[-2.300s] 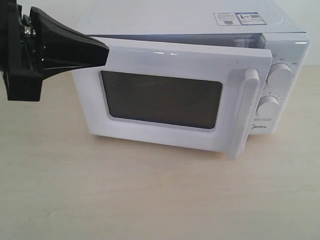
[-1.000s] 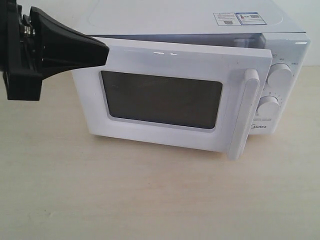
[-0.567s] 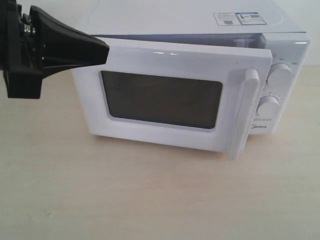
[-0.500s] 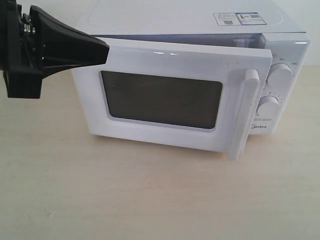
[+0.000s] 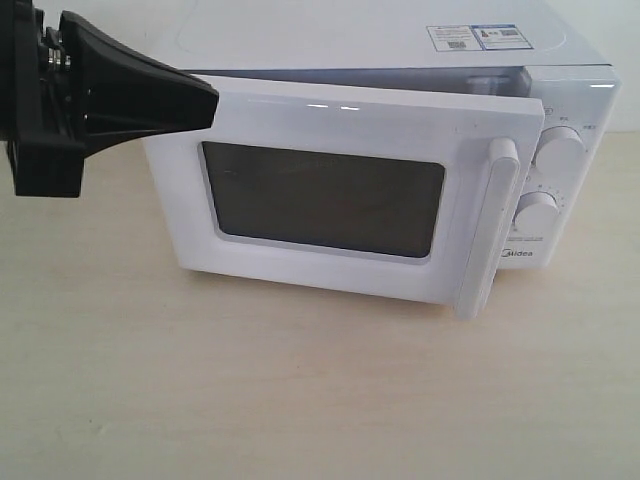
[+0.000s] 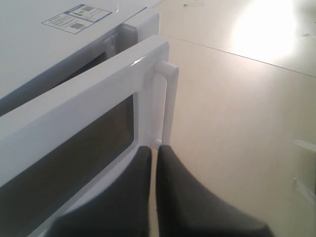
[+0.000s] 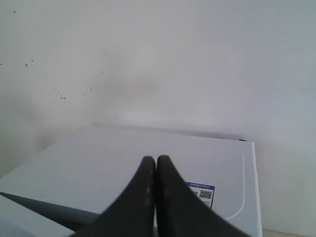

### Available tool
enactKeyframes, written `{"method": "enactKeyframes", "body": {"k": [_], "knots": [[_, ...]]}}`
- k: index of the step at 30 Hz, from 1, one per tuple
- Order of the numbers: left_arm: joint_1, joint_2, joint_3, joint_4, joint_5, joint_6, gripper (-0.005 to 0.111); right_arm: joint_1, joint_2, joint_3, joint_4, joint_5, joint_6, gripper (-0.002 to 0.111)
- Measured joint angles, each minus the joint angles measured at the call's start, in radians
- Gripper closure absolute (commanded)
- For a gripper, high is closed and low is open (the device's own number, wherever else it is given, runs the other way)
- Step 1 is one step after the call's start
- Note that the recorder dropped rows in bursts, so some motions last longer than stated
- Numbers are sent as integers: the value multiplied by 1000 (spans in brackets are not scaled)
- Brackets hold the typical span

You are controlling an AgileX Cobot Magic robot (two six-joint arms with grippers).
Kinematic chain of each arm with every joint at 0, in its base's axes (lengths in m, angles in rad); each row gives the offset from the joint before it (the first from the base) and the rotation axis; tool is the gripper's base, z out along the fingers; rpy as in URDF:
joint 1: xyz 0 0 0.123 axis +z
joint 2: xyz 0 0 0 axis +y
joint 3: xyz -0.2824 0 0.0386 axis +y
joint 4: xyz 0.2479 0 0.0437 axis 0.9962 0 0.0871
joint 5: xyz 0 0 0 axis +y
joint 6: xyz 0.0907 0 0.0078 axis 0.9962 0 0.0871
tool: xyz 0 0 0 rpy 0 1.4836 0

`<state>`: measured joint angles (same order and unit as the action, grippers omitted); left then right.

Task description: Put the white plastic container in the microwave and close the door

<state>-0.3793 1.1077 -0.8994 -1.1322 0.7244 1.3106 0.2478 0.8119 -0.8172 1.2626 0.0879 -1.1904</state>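
Pale wood-grain desk (image 5: 300,400) nearest, nothing of the task on the part in view. Next the white door (image 5: 300,125): ajar, swung most of the way in, with the gap to the body widest at the handle (image 5: 490,230) side.

Left pincer (image 5: 212,100) is pressed together and holds nothing. Its tips look to be hovering in front of the door's upper corner, at the end away from the handle. In the left wrist view the handle lies beyond the tips along the door, with the dark window (image 5: 320,200) beside them.

My read: fingers shut on purpose as a blunt pusher, since a flat panel needs no grip. Contact this near the hinge would give poor leverage, so latching may need a push closer to the handle.

No sign of the white plastic container in any view. The window is too dark to see through. Presumably it's behind the door, past the left pincer's tips, but I can't confirm.

Further back is the microwave (image 5: 350,40) body, with its dials (image 5: 560,150) at the end far from the left pincer. Right pincer (image 7: 156,160) is pressed together too and empty, hovering over the microwave top with the label sticker (image 7: 201,192) just ahead of its tips. Likely parked clear of the door swing. Plain wall (image 7: 148,59) behind.
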Motion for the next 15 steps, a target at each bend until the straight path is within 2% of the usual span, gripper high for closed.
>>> {"method": "enactKeyframes", "body": {"k": [9, 12, 15], "knots": [[0, 0, 0, 0, 0, 0, 102, 0, 0, 0, -18, -5, -26, 108], [0, 0, 0, 0, 0, 0, 102, 0, 0, 0, -141, 0, 99, 108], [0, 0, 0, 0, 0, 0, 102, 0, 0, 0, -356, 0, 376, 108]]}}
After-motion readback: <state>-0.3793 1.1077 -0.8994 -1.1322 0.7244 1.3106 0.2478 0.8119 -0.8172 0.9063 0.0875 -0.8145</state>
